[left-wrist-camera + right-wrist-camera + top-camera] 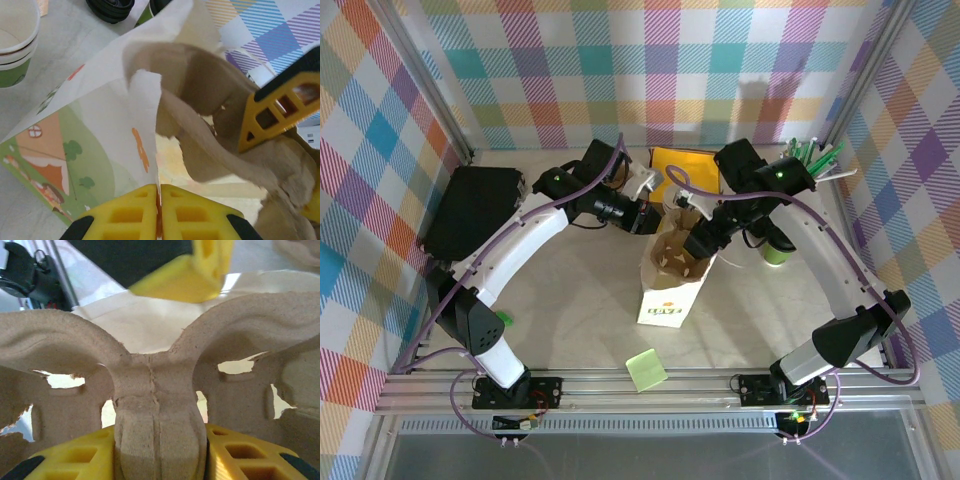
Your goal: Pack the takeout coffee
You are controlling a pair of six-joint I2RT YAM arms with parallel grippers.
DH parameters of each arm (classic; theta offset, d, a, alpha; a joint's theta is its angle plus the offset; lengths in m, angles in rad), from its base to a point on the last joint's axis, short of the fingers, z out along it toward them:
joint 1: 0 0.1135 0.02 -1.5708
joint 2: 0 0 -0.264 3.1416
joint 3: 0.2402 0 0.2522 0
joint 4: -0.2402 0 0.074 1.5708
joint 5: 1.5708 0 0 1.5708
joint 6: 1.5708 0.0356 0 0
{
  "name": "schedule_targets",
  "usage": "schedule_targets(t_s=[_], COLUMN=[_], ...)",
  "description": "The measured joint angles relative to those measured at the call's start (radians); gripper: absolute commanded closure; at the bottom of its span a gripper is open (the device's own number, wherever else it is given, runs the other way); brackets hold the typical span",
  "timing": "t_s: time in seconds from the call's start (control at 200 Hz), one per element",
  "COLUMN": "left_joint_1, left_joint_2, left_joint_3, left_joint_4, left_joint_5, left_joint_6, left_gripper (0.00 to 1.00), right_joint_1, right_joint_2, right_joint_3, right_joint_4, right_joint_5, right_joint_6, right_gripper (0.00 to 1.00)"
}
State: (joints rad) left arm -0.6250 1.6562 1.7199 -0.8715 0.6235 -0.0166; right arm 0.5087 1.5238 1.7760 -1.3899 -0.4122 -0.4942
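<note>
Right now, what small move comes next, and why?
Probably lower the right end effector slightly, seating the pulp carrier deeper in the paper bag: it is clamped on the carrier's ridge, and the left end effector pinches the bag's rim.

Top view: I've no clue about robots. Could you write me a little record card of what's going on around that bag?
left pincer: shut on the rim of the paper bag, holding its mouth open
right pincer: shut on the middle ridge of the pulp cup carrier, which is partly inside the bag
takeout cups: stacked on the table beside the bag, not packed
black lids: on the table beyond the bag
green sticky note: near table edge
</note>
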Motion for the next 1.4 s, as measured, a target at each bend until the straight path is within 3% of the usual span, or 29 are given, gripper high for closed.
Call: schedule_targets(t_s=[0.265, 0.545, 0.73, 1.02, 1.19, 1.4], left_joint_1=[0.000, 0.000, 0.009, 0.013, 0.013, 0.013], left_joint_2=[0.002, 0.007, 0.002, -0.065, -0.103, -0.111], left_joint_3=[0.000, 0.021, 0.033, 0.032, 0.003, -0.048], left_joint_4=[-0.032, -0.043, -0.040, -0.043, -0.040, -0.043], left_joint_5=[0.016, -0.007, -0.064, -0.163, -0.140, -0.112], left_joint_6=[0.030, 0.012, -0.027, -0.078, -0.092, -0.103], left_gripper=[0.90, 0.57, 0.48, 0.43, 0.39, 0.41], right_joint_1=[0.000, 0.000, 0.000, 0.014, 0.037, 0.072], right_joint_2=[-0.003, -0.004, -0.011, -0.016, -0.015, 0.020], right_joint_3=[-0.016, -0.071, -0.111, -0.126, -0.126, -0.096], right_joint_4=[0.070, 0.119, 0.134, 0.135, 0.145, 0.146], right_joint_5=[0.081, 0.078, 0.074, 0.071, 0.072, 0.072], right_joint_6=[-0.023, -0.045, -0.056, -0.083, -0.091, -0.090], right_gripper=[0.58, 0.59, 0.59, 0.59, 0.59, 0.59])
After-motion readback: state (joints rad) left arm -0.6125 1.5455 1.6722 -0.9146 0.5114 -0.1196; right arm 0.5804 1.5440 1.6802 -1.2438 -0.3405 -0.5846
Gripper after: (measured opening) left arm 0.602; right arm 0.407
